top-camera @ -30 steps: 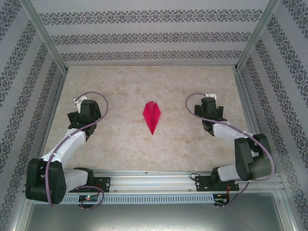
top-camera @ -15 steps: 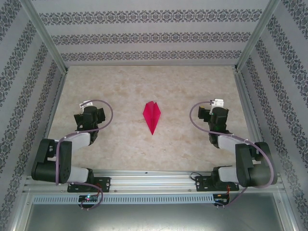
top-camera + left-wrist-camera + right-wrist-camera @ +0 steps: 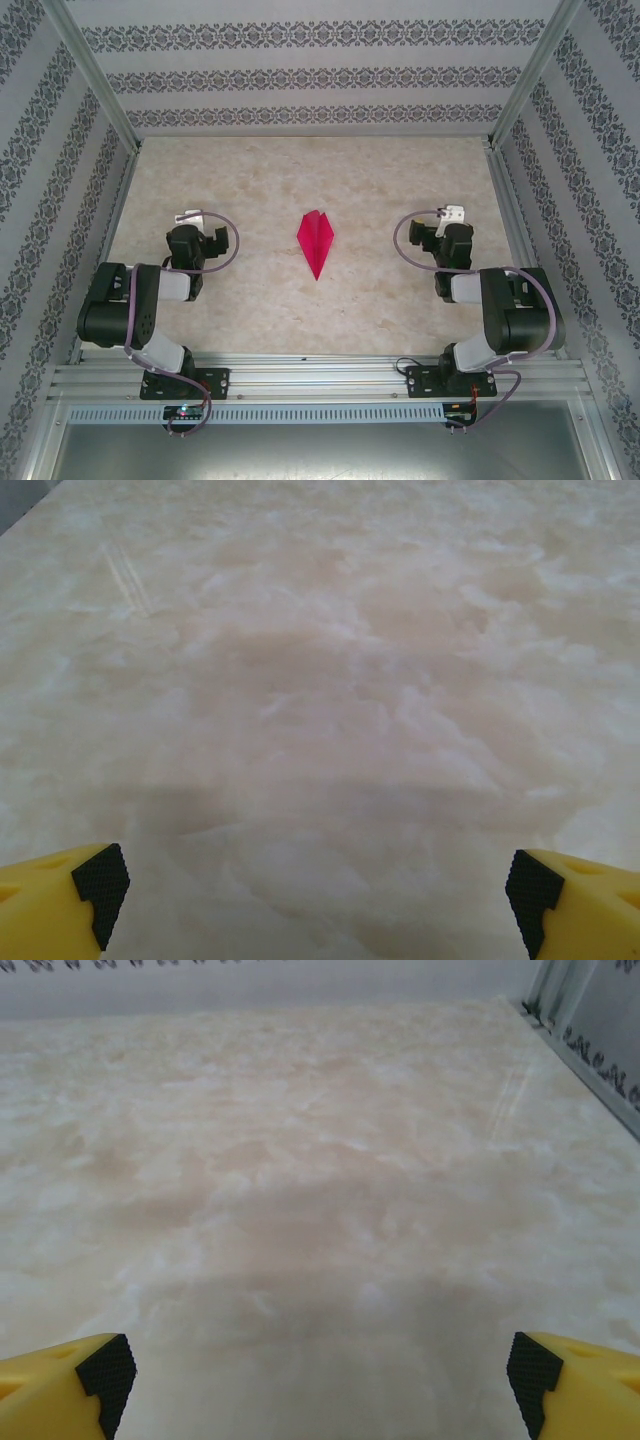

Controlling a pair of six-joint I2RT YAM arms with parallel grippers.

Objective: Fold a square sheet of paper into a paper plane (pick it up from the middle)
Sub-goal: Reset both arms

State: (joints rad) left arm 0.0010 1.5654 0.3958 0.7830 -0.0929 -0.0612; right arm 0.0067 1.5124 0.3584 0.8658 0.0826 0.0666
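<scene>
Lying Folded, Untouched on Either Side

Find the pink paper plane [image 3: 316,242] flat on the marbled tabletop [image 3: 300,170], sharp tip toward the arm bases. Look well to the plane's left for the left fingers [image 3: 60,905], spread wide, holding nothing. Look well to its right for the right fingers [image 3: 585,1385], likewise released and empty.

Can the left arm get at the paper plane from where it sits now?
Probably yes. The paper plane lies alone mid-table, and only bare tabletop separates it from the left gripper, whose jaws stand open. The arm is folded near its base, so it must extend.
</scene>
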